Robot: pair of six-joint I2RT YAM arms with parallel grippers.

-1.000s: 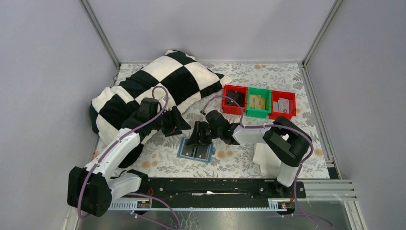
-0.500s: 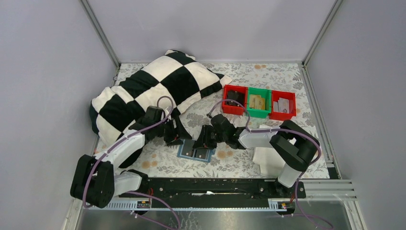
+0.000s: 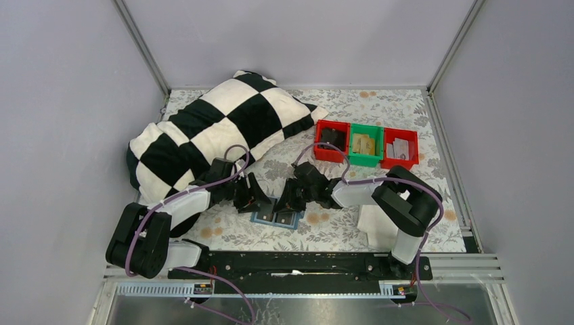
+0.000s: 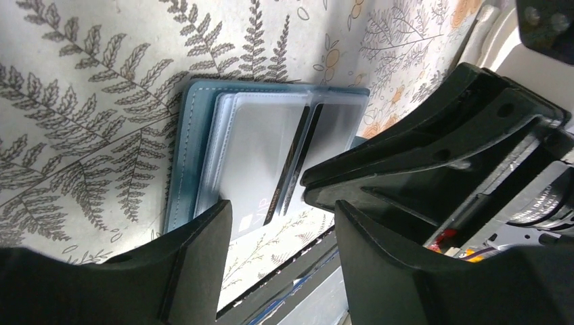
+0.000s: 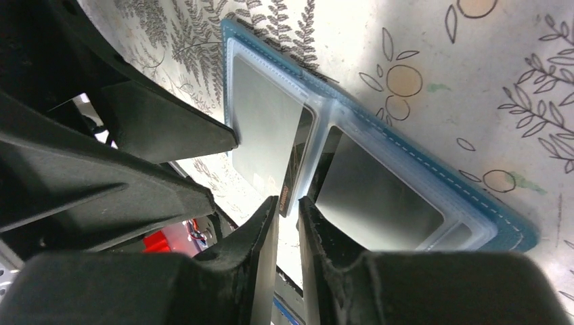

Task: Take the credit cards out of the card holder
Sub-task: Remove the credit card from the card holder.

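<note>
The teal-blue card holder (image 3: 277, 214) lies open and flat on the floral cloth, with clear sleeves over grey cards. In the left wrist view the card holder (image 4: 193, 156) shows dark stripes (image 4: 292, 166) on the flat cards beside the fold. My left gripper (image 3: 260, 203) is open, low over the holder's left half, with one finger (image 4: 196, 264) on its near corner. My right gripper (image 3: 287, 201) stands at the fold with its jaws a narrow gap apart (image 5: 288, 206). A dark stripe's end (image 5: 291, 183) sits right at the tips.
A black-and-white checked pillow (image 3: 203, 128) lies behind the left arm. Red (image 3: 331, 141), green (image 3: 365, 144) and red (image 3: 399, 149) bins stand at the back right. A folded white cloth lies by the right arm's base. The black rail (image 3: 298, 261) runs along the front.
My left arm has come down to the card holder's left side. My right gripper has stayed at the holder's fold.
</note>
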